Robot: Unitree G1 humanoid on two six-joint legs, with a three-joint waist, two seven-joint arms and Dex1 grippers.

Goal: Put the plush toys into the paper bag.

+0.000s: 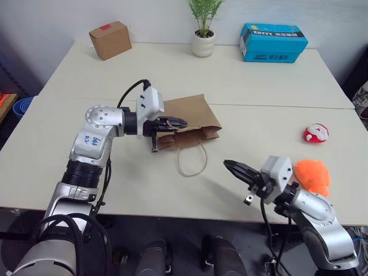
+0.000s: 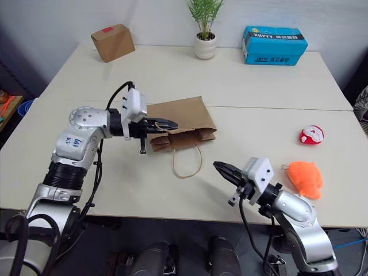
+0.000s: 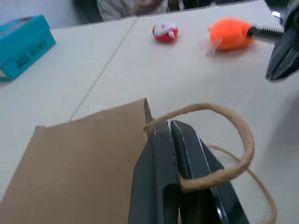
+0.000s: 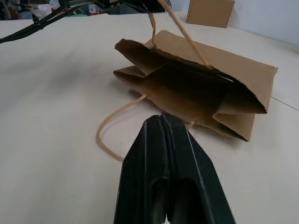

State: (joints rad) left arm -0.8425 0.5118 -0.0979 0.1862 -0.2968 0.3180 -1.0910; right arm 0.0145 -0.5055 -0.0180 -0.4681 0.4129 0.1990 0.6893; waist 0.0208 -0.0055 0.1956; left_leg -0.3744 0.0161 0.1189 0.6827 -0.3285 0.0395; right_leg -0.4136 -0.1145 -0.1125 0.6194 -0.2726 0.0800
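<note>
Pale cream counter [image 1: 241, 86] is stretching out in front of me, with a small brown cardboard box [image 1: 110, 39], a potted green plant in a white pot [image 1: 203, 35] and a teal cardboard box [image 1: 272, 42] lining its far edge.

Near the middle, the flat brown kraft paper bag [image 1: 192, 115] is lying on its side, its long axis running across me, its mouth facing toward my right arm. One tan twisted-cord handle [image 1: 191, 161] is trailing loose on the counter toward me. My left pincer [image 1: 175, 122] is reaching in from the left with its fingers pressed together on the other cord handle [image 3: 224, 140], which is looping around the closed fingers in the left wrist view and lifting the upper lip so the mouth is gaping.

My right pincer [image 1: 236, 169] is hovering above the near right part of the counter, fully closed and holding nothing, pointing left toward the bag's mouth.

Both toys are lying to my right, behind the direction that pincer is pointing. The fluffy orange plush blob [image 2: 305, 178] is resting just beside my right wrist. The smaller round red-and-white plush toy [image 2: 311, 135] is sitting farther back, near the right edge. My right arm is plainly the nearer one; I judge it needs to reach to the bag's mouth first.
</note>
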